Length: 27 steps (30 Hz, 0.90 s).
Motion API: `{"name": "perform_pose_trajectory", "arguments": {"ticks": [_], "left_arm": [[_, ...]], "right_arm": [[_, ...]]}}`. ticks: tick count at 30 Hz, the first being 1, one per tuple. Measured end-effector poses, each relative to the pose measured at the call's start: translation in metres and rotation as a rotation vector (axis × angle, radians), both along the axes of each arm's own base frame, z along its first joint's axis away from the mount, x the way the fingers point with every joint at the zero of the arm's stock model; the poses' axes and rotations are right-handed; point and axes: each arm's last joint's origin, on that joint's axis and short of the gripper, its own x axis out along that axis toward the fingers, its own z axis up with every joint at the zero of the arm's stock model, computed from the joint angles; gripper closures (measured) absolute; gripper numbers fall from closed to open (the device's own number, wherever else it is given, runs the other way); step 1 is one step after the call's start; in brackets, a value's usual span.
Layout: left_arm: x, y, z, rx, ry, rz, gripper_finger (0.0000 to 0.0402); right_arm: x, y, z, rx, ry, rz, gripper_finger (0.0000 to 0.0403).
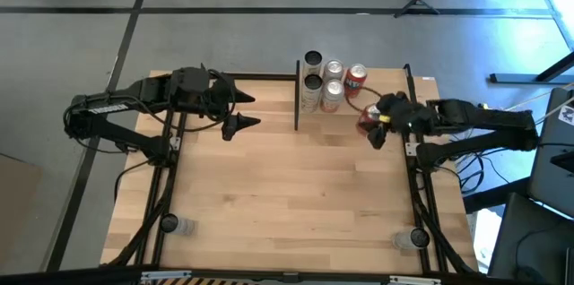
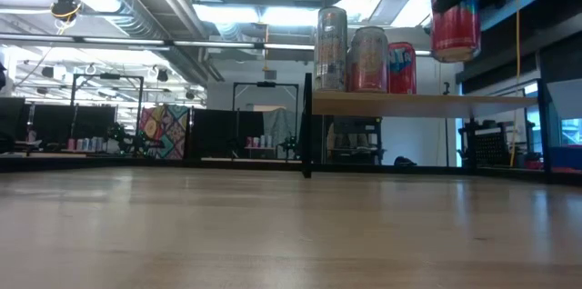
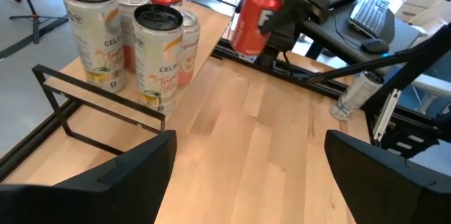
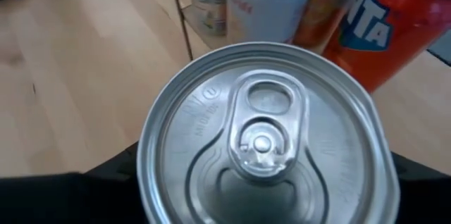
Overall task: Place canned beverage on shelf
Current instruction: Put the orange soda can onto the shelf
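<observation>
The left gripper [image 3: 250, 164] stood with its two dark fingers [image 3: 123, 175] wide apart and nothing between them. Beyond them, on the shelf [image 3: 211, 62], stood five cans (two tall pale cans [image 3: 158, 55] nearest). Just beside, the right gripper [image 3: 282, 13] held a red can [image 3: 255, 18] tilted above the wood.

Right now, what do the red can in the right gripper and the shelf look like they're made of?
Red can: likely aluminium, with a bare silvery pull-tab top and glossy printed side. Shelf: pale wood board, matte with visible grain, on thin black posts, probably painted metal. Right gripper is clamped on the can.
</observation>
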Motion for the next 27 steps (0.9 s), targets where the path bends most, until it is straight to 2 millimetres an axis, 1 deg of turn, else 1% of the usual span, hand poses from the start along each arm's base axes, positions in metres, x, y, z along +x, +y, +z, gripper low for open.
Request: {"name": "perform_pose_trajectory", "arguments": {"ticks": [4,10,16,18,22,27], "left_arm": [[0.000,0.000,-0.001,-0.001,0.006,0.000,0.0051],[0.000,0.000,-0.001,0.000,0.009,0.000,0.0051],[-0.001,0.001,-0.001,0.016,0.011,0.030,0.0051],[-0.001,0.001,-0.001,0.016,0.011,0.030,0.0051],[-0.001,0.001,-0.001,0.015,0.011,0.030,0.0051],[-0.001,0.001,-0.001,0.015,0.010,0.030,0.0051]], "right_arm": [[0.002,-0.015,0.001,0.022,-0.007,-0.009,0.0126],[0.017,-0.039,-0.003,-0.010,0.017,-0.026,0.0126],[0.038,-0.067,-0.018,0.014,0.083,0.015,0.0126],[0.042,-0.076,-0.023,0.031,0.099,0.021,0.0126],[0.046,-0.090,-0.026,0.052,0.084,0.033,0.0126],[0.042,-0.100,-0.027,0.043,0.090,0.019,0.0126]]}}
